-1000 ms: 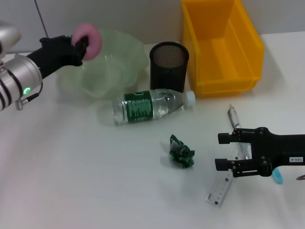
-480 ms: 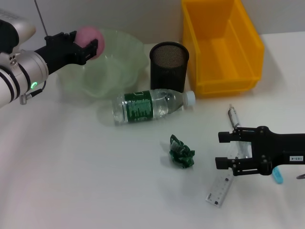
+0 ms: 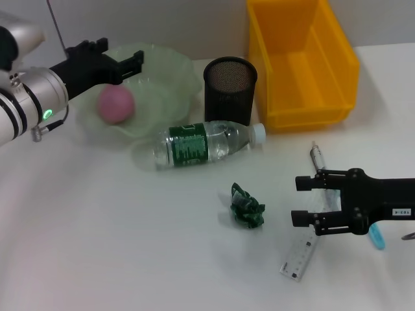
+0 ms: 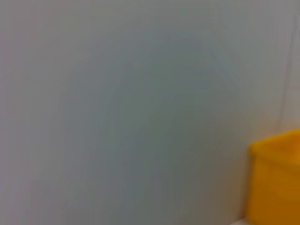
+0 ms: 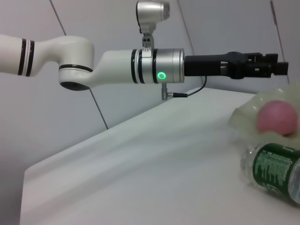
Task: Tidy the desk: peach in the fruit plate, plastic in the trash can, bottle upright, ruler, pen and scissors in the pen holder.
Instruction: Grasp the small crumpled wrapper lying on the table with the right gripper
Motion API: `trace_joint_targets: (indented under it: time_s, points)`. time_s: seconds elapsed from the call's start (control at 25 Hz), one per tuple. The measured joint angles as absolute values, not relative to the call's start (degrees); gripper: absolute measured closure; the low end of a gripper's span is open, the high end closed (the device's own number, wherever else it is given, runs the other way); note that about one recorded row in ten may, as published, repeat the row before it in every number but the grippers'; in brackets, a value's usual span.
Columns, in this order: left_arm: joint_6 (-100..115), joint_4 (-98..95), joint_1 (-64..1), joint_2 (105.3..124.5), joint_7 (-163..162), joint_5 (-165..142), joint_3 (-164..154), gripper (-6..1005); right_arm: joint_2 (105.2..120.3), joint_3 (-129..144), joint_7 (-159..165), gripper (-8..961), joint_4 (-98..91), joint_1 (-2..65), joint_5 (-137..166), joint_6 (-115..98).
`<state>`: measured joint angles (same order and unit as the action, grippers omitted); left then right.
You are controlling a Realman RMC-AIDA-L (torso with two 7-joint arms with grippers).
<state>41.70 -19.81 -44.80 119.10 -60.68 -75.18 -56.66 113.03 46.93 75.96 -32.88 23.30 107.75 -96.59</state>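
Peach (image 3: 115, 105): pink, round, lying in fruit plate (image 3: 170, 76).

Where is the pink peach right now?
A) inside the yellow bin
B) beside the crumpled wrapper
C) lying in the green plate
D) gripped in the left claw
C: the peach lies in the green plate, and the left claw above it is open and empty.

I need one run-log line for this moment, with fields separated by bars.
left gripper: open above fruit plate | peach: in plate | right gripper: open over ruler | bottle: lying
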Motion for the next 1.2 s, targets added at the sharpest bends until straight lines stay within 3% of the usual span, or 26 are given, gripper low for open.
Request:
trace_joint_targets:
  time_s: [0.24,0.44,0.72,1.04,1.2]
  points:
    - [64.2,-28.7,-38.5,117.8,-76.3,-77.4,-62.1,177,112.88,44.3,77.3,150,-33.0,23.3,107.5,-96.5]
    - [82.9,-33.8,-34.6,116.58,-83.8,-85.9,-65.5,177,111.88,41.3,83.9,150,-33.9,23.9,107.4,-97.5]
    - [86.9,-33.3,-30.5,116.53,-82.7,-95.4,-65.0,177,110.97,40.9,105.7,149,-47.9,26.5,111.3,-101.1]
    - [87.5,-33.4,-28.5,116.03,-81.9,-95.7,-65.0,177,109.45,48.7,126.9,150,-55.6,40.1,127.2,-106.7]
    - [87.3,-33.4,-28.2,115.92,-81.8,-96.3,-65.1,177,110.7,53.3,128.5,150,-51.6,46.7,133.9,-105.7]
